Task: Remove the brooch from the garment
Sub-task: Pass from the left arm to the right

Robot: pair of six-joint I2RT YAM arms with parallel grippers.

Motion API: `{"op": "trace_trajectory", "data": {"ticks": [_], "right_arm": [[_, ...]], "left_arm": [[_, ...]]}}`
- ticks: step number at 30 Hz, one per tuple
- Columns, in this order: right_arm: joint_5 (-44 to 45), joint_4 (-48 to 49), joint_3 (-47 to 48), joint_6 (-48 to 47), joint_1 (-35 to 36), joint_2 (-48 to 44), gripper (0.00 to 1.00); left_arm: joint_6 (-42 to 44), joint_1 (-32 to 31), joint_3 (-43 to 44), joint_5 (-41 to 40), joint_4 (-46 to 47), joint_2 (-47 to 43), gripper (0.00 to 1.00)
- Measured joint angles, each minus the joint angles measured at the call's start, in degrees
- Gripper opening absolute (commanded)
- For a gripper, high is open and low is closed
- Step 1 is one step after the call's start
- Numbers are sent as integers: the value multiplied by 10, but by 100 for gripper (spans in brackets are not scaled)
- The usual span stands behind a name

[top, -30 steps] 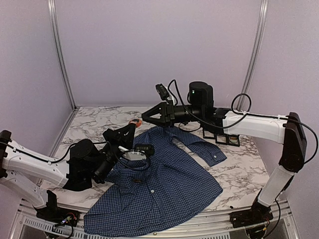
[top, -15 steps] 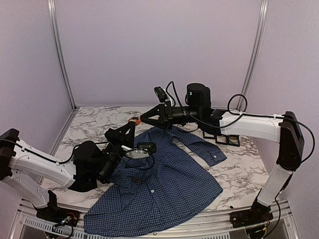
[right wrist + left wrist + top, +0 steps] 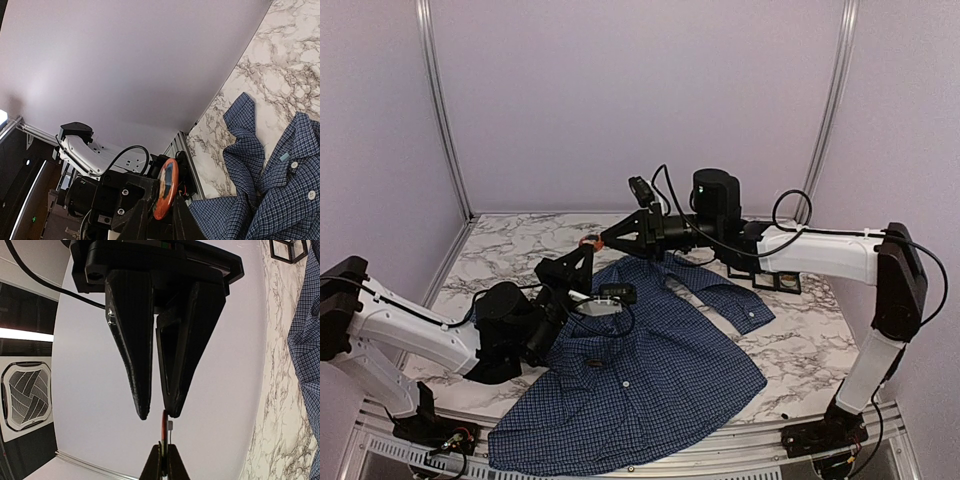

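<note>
The brooch [image 3: 587,241], a round orange and blue disc, is off the garment and held in the air above the table's back left. My left gripper [image 3: 582,251] is shut on its lower edge; the left wrist view shows it edge-on [image 3: 164,421] above my closed fingertips [image 3: 163,446]. My right gripper [image 3: 607,237] comes in from the right, open, with its jaws either side of the brooch [image 3: 165,186]; one fingertip [image 3: 172,410] touches its rim. The garment [image 3: 650,370], a dark blue checked shirt, lies flat on the table below both grippers.
Black wire-frame cubes [image 3: 765,277] stand at the back right behind the shirt's sleeve. The marble table [image 3: 500,255] is walled by lilac panels at the back and sides. The shirt's hem reaches the near table edge.
My right gripper has moved left until its jaws straddle the brooch. My left arm has shifted slightly right and up, still holding the brooch.
</note>
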Motion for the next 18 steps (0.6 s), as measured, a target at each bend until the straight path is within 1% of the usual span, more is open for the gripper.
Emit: {"op": "trace_trajectory", "data": {"ticks": [10,16,18], "right_arm": [[0,16,0,10,0,3,11],[0,25,0,22,-1,9,1],[0,27,0,30,-2,10,0]], "left_arm": [[1,6,16,-1,20,16,0],[5,6,16,-4,33,25,0],[7,6,16,-6,35,27,2]]}}
